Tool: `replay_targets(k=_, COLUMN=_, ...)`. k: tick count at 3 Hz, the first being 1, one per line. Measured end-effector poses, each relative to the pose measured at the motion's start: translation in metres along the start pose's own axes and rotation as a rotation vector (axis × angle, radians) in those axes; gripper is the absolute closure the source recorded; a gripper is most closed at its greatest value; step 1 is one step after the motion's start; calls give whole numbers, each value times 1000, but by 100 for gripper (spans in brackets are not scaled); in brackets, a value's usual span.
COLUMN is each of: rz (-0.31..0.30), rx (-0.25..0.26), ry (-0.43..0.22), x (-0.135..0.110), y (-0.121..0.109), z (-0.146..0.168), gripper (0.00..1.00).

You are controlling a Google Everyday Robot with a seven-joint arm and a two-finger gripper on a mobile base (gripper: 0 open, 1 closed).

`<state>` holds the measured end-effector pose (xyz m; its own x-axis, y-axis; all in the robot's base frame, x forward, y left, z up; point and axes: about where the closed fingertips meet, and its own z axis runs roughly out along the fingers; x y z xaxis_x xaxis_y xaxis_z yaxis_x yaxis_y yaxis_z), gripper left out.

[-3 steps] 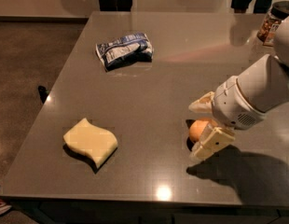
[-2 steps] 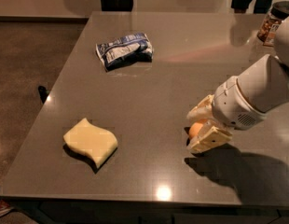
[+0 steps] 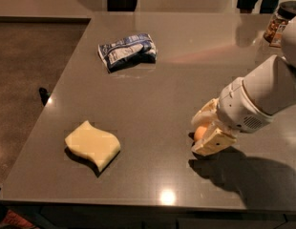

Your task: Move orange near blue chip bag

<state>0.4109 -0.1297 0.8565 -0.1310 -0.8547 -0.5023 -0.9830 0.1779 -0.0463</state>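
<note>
The orange (image 3: 201, 132) sits at the right front of the grey table (image 3: 162, 89), mostly hidden between my pale fingers (image 3: 208, 146). My gripper (image 3: 197, 137) comes in from the right and is shut on the orange, low at the tabletop. The blue chip bag (image 3: 127, 50), dark blue with white patches, lies flat at the far left-centre of the table, well away from the orange and the gripper.
A pale yellow wavy-edged sponge (image 3: 93, 145) lies at the front left. A jar (image 3: 277, 25) stands at the far right edge. Dark floor lies to the left of the table. People's legs stand beyond the far edge.
The fingers have drawn closer together around the orange, which now shows less between them. The arm has shifted slightly. The bag and the sponge have not moved.
</note>
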Motion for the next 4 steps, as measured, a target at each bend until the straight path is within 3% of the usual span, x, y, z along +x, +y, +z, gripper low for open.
replay_targets(k=1, rz=-2, rx=1, ry=1, x=-1, y=1, z=0, gripper=100)
replay_targets(k=2, rz=-9, rx=10, ry=-15, x=-25, y=-18, z=6, gripper=100)
replay_targets(k=4, rz=-47, rx=62, ry=-113, x=-116, y=-90, z=29, gripper=100)
